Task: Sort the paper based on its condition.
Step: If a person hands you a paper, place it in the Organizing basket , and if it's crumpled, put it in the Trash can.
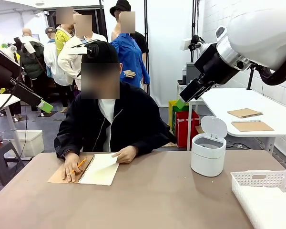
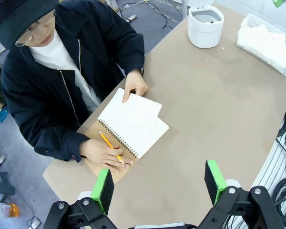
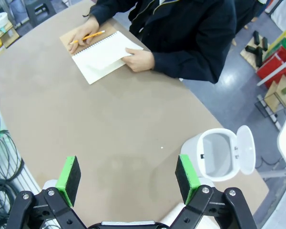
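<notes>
A white page is partly lifted in the open spiral notebook (image 2: 150, 138) in front of the person, whose fingers (image 2: 132, 88) hold its edge. The same page (image 1: 105, 164) (image 3: 105, 52) appears in the front and right wrist views. The person's other hand (image 1: 71, 171) holds a yellow pencil on the notebook's brown cover. High above the table's left side, my left gripper (image 2: 157, 186) (image 1: 44, 106) stands open with nothing in it. My right gripper (image 3: 128, 179) (image 1: 182, 102) hangs open and empty, high over the right side above the bin.
A white bin (image 1: 208, 155) (image 3: 219, 155) with its lid tipped open stands on the right of the brown table (image 1: 157, 200). A white slotted basket (image 1: 257, 180) (image 2: 250, 24) at the near right corner holds something white. Brown booklets (image 1: 250, 125) lie on a side table.
</notes>
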You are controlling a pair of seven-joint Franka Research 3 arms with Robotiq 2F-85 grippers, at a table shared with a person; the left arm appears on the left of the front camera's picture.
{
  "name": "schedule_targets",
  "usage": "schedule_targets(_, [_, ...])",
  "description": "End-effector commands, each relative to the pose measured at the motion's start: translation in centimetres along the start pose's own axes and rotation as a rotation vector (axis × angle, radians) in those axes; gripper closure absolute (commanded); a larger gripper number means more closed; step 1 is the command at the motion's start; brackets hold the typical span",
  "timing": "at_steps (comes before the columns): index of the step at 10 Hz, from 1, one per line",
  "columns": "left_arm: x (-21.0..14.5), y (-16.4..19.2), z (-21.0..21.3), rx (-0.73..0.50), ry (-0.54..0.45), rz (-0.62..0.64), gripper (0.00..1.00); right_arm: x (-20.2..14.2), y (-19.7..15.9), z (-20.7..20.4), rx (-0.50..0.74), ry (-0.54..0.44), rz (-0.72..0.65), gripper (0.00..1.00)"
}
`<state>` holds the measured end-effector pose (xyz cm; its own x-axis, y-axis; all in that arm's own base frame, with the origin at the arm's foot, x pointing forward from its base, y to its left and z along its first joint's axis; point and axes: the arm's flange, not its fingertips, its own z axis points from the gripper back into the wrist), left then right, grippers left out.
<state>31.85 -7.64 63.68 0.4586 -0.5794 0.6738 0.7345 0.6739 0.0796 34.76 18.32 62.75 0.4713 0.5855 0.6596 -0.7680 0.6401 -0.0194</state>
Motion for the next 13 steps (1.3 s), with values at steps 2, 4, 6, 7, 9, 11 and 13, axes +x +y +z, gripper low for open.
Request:
schedule_targets(2, [0.05, -0.01, 0.00, -0.007, 0.001, 0.012, 0.00, -0.21, 0.02, -0.29, 0.002, 0.003, -0.003, 0.00])
schedule_targets(4, [0.05, -0.01, 0.00, -0.007, 0.001, 0.012, 0.00, -0.21, 0.02, -0.29, 0.002, 0.003, -0.003, 0.00])
schedule_targets(6, [0.05, -0.01, 0.00, -0.007, 0.001, 0.012, 0.00, -0.21, 0.02, -0.29, 0.002, 0.003, -0.003, 0.00])
schedule_targets(7, [0.05, -0.01, 0.00, -0.007, 0.001, 0.012, 0.00, -0.21, 0.02, -0.29, 0.002, 0.003, -0.003, 0.00])
schedule_targets(9, [0.05, -0.01, 0.00, -0.007, 0.001, 0.012, 0.00, -0.21, 0.02, -0.29, 0.002, 0.003, -0.003, 0.00])
schedule_targets(11, [0.05, -0.01, 0.00, -0.007, 0.001, 0.012, 0.00, -0.21, 0.02, -0.29, 0.002, 0.003, -0.003, 0.00])
schedule_targets(13, [0.05, -0.01, 0.00, -0.007, 0.001, 0.012, 0.00, -0.21, 0.02, -0.29, 0.002, 0.003, -0.003, 0.00])
